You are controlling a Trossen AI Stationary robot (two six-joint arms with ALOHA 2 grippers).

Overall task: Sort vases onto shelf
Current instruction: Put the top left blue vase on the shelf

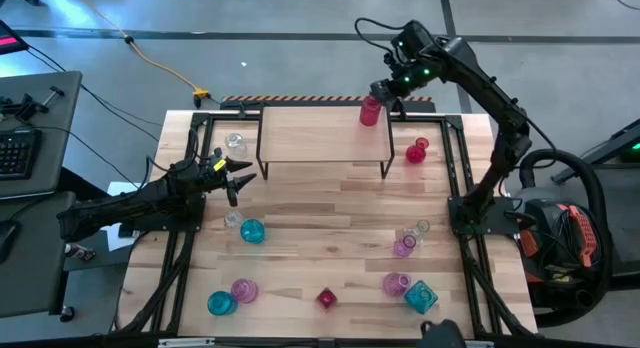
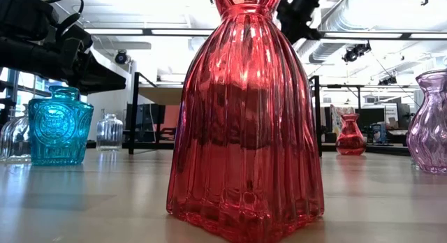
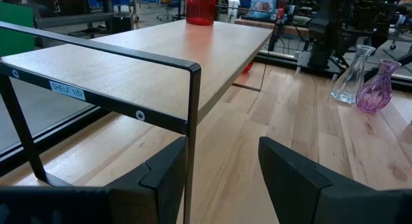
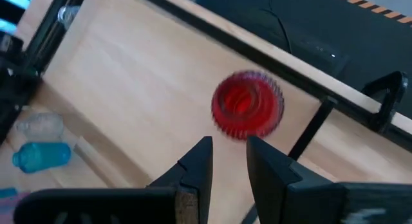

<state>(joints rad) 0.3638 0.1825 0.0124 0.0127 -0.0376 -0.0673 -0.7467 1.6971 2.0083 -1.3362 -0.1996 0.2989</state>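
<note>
Your right claw (image 1: pixel 384 91) hovers open, empty, above the red vase (image 1: pixel 370 111) at the shelf's (image 1: pixel 320 138) far right corner; bumping it could topple it. Left claw (image 1: pixel 238 178) waits open.

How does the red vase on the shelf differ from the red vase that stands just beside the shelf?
The red vase on the shelf stands on the light wood top near its right back corner; the other red vase stands lower, on the slat table right of the shelf. The right gripper hangs close above the first; no gripper is near the second. The first looks paler, more pinkish, from above. Both are upright, red, translucent glass.
</note>
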